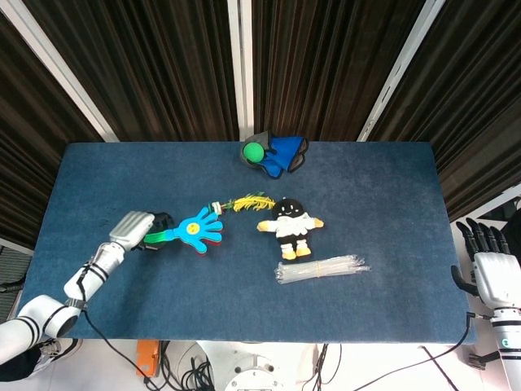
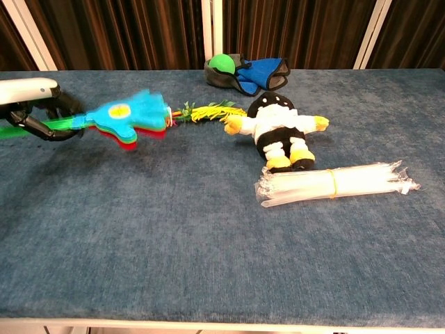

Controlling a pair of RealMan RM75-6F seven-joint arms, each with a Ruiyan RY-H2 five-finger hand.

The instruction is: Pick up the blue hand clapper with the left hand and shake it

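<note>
My left hand (image 1: 134, 229) (image 2: 31, 104) grips the green handle of the blue hand clapper (image 1: 194, 230) (image 2: 130, 115) above the left part of the table. The clapper's blue palm points right, with green and red layers under it, and it is blurred in the chest view. Its fingertips reach close to the white end of a yellow feather toy (image 1: 242, 200) (image 2: 205, 110). My right hand (image 1: 488, 262) hangs off the table's right edge with its fingers apart and nothing in it; the chest view does not show it.
A black and white plush doll (image 1: 290, 225) (image 2: 277, 131) lies mid-table. A banded bundle of clear straws (image 1: 321, 269) (image 2: 334, 182) lies in front of it. A green ball on blue and grey cloth (image 1: 273, 154) (image 2: 247, 72) sits at the back edge.
</note>
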